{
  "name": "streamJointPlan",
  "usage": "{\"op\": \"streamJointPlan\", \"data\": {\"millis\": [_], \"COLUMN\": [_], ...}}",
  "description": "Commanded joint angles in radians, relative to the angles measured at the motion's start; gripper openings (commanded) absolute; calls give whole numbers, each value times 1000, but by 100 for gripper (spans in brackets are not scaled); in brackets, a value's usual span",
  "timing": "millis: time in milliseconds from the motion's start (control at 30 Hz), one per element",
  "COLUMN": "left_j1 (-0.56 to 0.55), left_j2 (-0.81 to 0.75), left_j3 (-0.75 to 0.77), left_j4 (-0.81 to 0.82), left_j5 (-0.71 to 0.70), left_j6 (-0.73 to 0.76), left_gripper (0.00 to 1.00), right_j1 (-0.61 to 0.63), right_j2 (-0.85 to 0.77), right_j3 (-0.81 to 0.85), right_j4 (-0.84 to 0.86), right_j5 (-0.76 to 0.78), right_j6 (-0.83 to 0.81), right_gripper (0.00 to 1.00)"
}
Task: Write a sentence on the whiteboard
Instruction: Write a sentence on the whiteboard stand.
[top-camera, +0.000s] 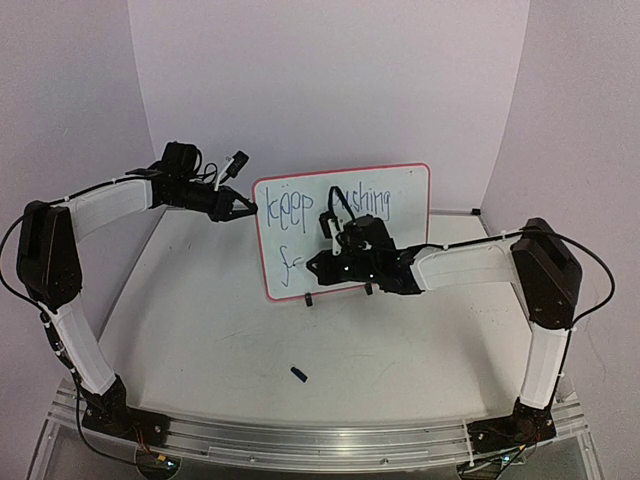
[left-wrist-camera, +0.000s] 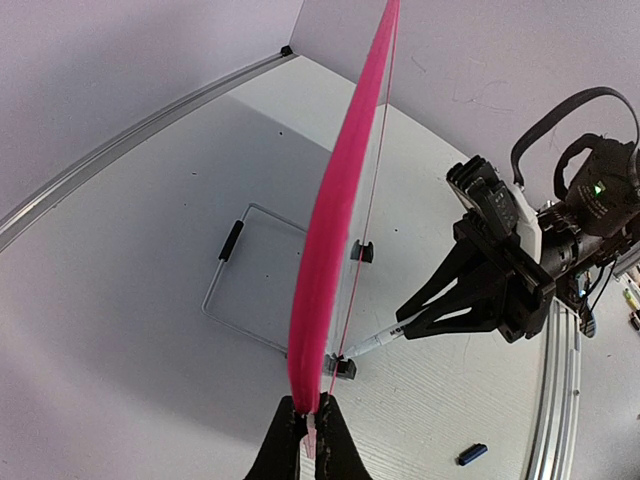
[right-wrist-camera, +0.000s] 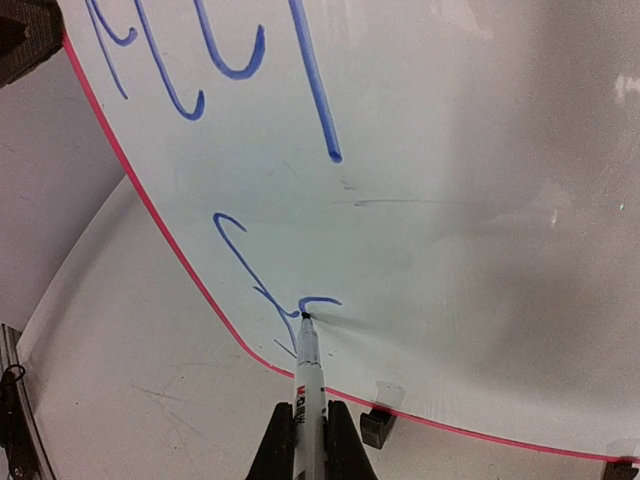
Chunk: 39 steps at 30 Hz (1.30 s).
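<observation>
Blue handwritten lettering (top-camera: 290, 205), the lower line only a few strokes, marks the upright white red-rimmed whiteboard (top-camera: 410, 225) at twelve o'clock from my bases. My right gripper (right-wrist-camera: 305, 425) is clamped on a white marker (right-wrist-camera: 307, 365) whose tip touches the board. My left gripper (left-wrist-camera: 308, 425) pinches the board's nine-o'clock edge.

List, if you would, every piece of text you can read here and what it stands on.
"keep": blue writing, top line of the whiteboard.
"shing": same line; the letters before it are hidden behind the right gripper.
"f" and a short stroke after it: second line.
Print on the marker: too small to read.
</observation>
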<state>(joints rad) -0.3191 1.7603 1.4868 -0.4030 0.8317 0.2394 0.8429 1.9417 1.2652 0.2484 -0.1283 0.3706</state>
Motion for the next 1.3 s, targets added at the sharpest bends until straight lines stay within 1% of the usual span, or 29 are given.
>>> {"op": "streamJointPlan", "data": {"millis": [0, 233, 667, 1067, 1267], "left_j1": [-21, -22, -23, -23, -24], "left_j2": [-12, -11, -15, -15, -15], "left_j3": [16, 16, 16, 16, 16], "left_j4": [-83, -83, -83, -83, -83], "left_j5": [-20, -19, -20, -20, -20], "left_j6": [22, 22, 22, 22, 23], "left_gripper": [0, 0, 0, 0, 0], "right_j1": [-6, -6, -6, -7, -7], "right_j2": [1, -50, -96, -62, -60], "right_j3": [-18, -45, 1, 37, 17], "right_j4": [-12, -21, -20, -21, -22], "right_j5": [41, 102, 90, 57, 78], "right_j6": [7, 5, -9, -8, 1], "right_gripper": [0, 0, 0, 0, 0]}}
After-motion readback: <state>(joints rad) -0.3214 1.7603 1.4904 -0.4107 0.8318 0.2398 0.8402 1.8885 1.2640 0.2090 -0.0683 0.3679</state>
